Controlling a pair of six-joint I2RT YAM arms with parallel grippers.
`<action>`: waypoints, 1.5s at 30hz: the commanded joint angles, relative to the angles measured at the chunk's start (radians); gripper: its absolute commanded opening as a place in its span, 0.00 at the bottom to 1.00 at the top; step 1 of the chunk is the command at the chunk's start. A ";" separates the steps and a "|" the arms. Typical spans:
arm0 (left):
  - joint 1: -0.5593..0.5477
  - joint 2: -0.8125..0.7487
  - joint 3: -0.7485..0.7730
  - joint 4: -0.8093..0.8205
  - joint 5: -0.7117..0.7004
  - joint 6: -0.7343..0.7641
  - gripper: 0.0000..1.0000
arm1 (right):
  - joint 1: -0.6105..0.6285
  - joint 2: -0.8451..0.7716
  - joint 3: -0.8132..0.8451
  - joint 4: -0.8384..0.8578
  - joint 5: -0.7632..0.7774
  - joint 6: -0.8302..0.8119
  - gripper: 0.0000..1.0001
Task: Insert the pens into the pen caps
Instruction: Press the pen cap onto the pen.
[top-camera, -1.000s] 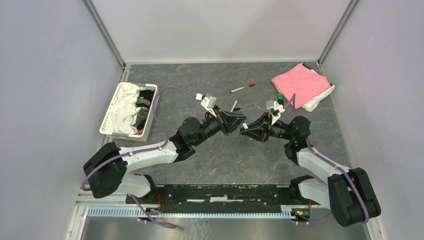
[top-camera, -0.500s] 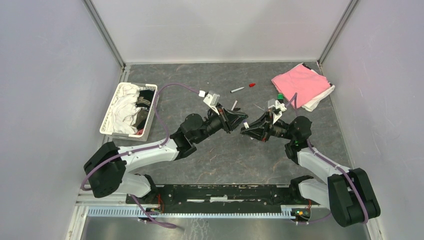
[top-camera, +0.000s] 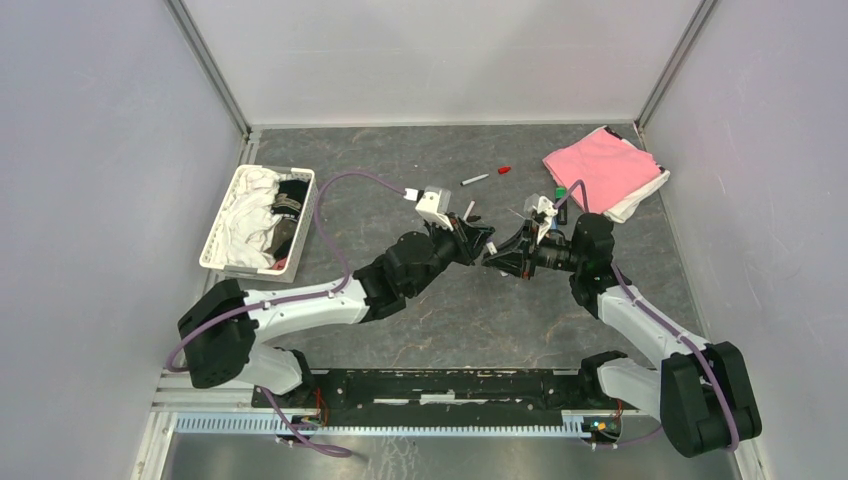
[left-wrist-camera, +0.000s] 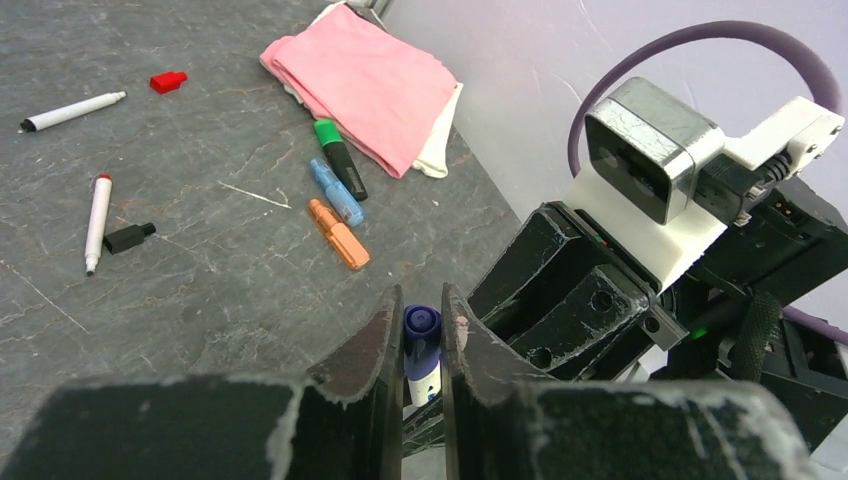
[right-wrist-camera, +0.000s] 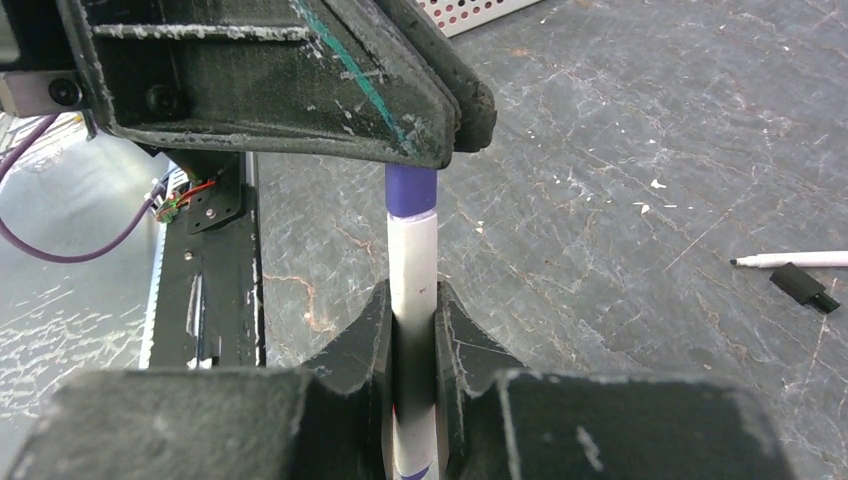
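My left gripper (left-wrist-camera: 421, 305) is shut on a blue-purple cap (left-wrist-camera: 421, 335). My right gripper (right-wrist-camera: 411, 292) is shut on a white-barrelled pen (right-wrist-camera: 412, 250). The cap (right-wrist-camera: 411, 190) sits over the pen's end, just under the left fingers. In the top view the two grippers, left (top-camera: 478, 243) and right (top-camera: 497, 257), meet tip to tip above mid-table. On the table lie a white pen (left-wrist-camera: 70, 110), a red cap (left-wrist-camera: 168, 81), a red-tipped white pen (left-wrist-camera: 97, 222), a black cap (left-wrist-camera: 128, 238), and green-black (left-wrist-camera: 338, 168), blue (left-wrist-camera: 335, 192) and orange (left-wrist-camera: 338, 232) markers.
A pink cloth (top-camera: 600, 168) lies at the far right, with the markers beside its near edge. A white basket (top-camera: 260, 220) of cloths stands at the left. The enclosure walls close in the table on three sides.
Both grippers have sunk a little together, hardly changing place in the top view. The gap between them is about the same as before, and the cap now meets the pen's end.
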 joint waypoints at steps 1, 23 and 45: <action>-0.089 0.018 -0.046 0.070 0.082 -0.049 0.02 | 0.008 -0.003 0.027 0.102 0.035 0.013 0.00; -0.086 -0.171 -0.124 0.075 -0.055 0.015 0.82 | 0.010 0.007 -0.014 0.245 -0.071 0.100 0.00; 0.110 -0.060 -0.121 0.349 0.409 -0.063 0.75 | 0.022 0.030 -0.035 0.334 -0.118 0.173 0.00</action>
